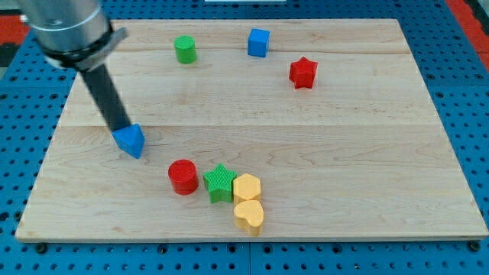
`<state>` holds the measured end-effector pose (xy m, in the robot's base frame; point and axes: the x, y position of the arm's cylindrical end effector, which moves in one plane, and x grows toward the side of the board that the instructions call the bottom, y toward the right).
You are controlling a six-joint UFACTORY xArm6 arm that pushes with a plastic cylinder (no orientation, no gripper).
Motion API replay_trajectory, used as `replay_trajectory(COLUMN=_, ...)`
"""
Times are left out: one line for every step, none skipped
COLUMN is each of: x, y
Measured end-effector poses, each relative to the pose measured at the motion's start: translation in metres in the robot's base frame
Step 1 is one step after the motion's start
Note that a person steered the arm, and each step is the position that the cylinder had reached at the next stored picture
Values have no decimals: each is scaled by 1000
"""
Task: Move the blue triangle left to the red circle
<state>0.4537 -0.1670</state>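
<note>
Open wooden board (344, 153) across centre and view's right. Bare gap between blue triangle block (130, 140) and red cylinder block (182, 176), nothing in it. My tip (120, 130) touches the triangle's upper-left side. Cylinder's right is blocked: green star block (220, 182) just beside it, then yellow hexagon block (247, 188) and yellow heart block (249, 215), packed tight. Cylinder's left, top and bottom stand free.
</note>
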Motion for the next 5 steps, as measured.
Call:
replay_trajectory(x=25, y=26)
replay_trajectory(x=43, y=46)
replay_trajectory(x=53, y=55)
replay_trajectory(x=52, y=32)
replay_trajectory(x=22, y=13)
